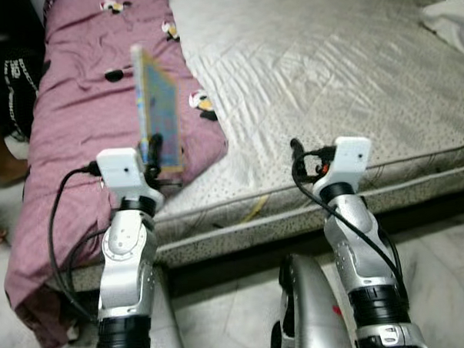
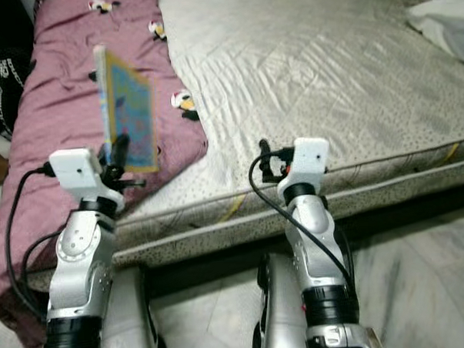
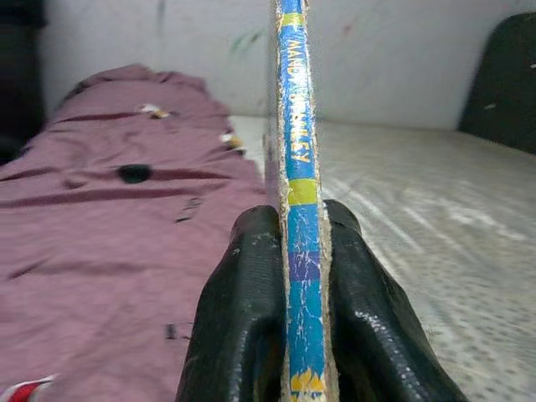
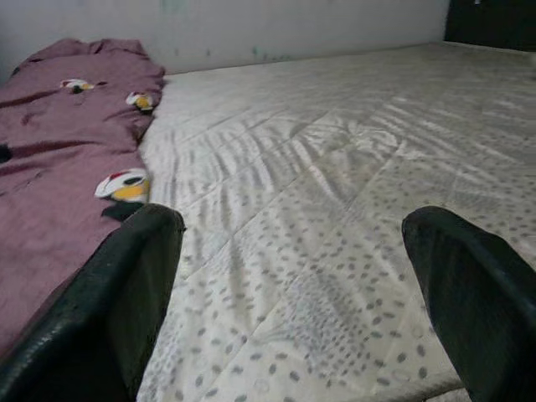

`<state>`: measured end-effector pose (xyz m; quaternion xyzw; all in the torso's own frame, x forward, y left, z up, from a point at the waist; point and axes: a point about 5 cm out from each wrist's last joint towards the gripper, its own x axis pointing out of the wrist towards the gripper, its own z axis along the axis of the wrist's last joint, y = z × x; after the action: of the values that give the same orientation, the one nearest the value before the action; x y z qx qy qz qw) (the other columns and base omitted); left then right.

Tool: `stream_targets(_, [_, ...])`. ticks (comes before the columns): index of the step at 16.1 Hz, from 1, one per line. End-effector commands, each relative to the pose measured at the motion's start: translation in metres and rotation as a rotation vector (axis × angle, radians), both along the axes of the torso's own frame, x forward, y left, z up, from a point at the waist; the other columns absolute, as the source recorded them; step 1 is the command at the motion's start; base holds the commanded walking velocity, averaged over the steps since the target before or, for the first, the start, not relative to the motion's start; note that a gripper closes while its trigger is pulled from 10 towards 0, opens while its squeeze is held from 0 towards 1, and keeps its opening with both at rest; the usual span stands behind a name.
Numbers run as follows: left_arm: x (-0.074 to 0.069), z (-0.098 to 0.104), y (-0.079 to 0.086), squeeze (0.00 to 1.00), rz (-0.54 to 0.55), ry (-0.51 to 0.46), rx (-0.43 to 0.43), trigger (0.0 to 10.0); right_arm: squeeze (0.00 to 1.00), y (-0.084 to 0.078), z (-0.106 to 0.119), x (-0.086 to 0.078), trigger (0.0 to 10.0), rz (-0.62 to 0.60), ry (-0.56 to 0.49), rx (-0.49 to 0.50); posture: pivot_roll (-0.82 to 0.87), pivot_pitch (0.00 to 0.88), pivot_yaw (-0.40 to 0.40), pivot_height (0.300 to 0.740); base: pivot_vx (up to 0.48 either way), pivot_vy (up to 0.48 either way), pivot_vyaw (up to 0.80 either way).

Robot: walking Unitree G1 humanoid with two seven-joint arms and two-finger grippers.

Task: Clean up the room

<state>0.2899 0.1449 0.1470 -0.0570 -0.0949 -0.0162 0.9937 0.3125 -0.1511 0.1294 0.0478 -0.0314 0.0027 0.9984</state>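
Left wrist view shows the book (image 3: pixel 300 167) edge-on, its spine lettering worn but still partly readable. The left gripper (image 1: pixel 153 150) clamps it upright above the quilt (image 1: pixel 82 88) on the mattress's (image 1: pixel 328 77) left side. The right gripper (image 4: pixel 293 293) hovers spread over the near edge. Far right, white cloth (image 1: pixel 450 18) is cut off.

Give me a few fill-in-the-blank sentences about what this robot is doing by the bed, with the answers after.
1. The left gripper is shut on a thin ____, held upright by its spine.
2. The right gripper is ____ and holds nothing, over the edge of the mattress.
3. The blanket that lies along the robot's left side of the mattress is ____ in colour.

Missing words: book; open; purple
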Motion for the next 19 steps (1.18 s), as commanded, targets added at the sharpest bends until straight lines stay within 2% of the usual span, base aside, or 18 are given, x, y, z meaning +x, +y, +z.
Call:
stream_targets(1, [-0.005, 0.009, 0.003, 0.0, 0.039, -0.035, 0.043, 10.0, 0.0, -0.001, -0.001, -0.005, 10.0, -0.01, 0.004, 0.015, 0.04, 0.0, 0.007, 0.581, 0.0, 0.0, 0.0])
stream_targets(3, [-0.006, 0.004, 0.004, 0.0, 0.059, -0.015, 0.051, 10.0, 0.0, 0.0, -0.004, -0.009, 10.0, -0.009, 0.011, 0.018, 0.04, 0.0, 0.011, 0.595, 0.0, 0.0, 0.0])
stream_targets(5, [-0.01, 0.0, 0.002, 0.0, 0.021, 0.016, 0.045, 10.0, 0.0, 0.0, -0.006, -0.01, 10.0, -0.026, 0.009, 0.028, 0.03, 0.0, 0.027, 0.612, 0.0, 0.0, 0.0])
stream_targets(9, [-0.01, -0.005, 0.003, 0.0, 0.036, 0.064, 0.11, 10.0, 0.0, -0.006, -0.008, -0.015, 10.0, -0.086, 0.007, 0.035, 0.01, 0.0, 0.055, 0.657, 0.0, 0.0, 0.0])
stream_targets(12, [-0.01, -0.008, 0.003, 0.0, 0.026, 0.083, 0.111, 10.0, 0.0, -0.003, -0.01, -0.018, 10.0, -0.089, 0.011, 0.018, 0.0, 0.0, 0.068, 0.679, 0.0, 0.0, 0.0])
stream_targets(16, [-0.001, -0.001, -0.001, 0.0, 0.011, 0.061, 0.122, 10.0, 0.0, -0.006, -0.005, -0.018, 10.0, -0.126, -0.018, -0.02, -0.01, 0.0, 0.064, 0.683, 0.0, 0.0, 0.0])
stream_targets(19, [-0.001, -0.001, 0.001, 0.0, 0.007, 0.063, 0.121, 10.0, 0.0, -0.013, -0.002, -0.015, 10.0, -0.189, -0.024, -0.041, 0.0, 0.0, 0.06, 0.72, 0.0, 0.0, 0.0])
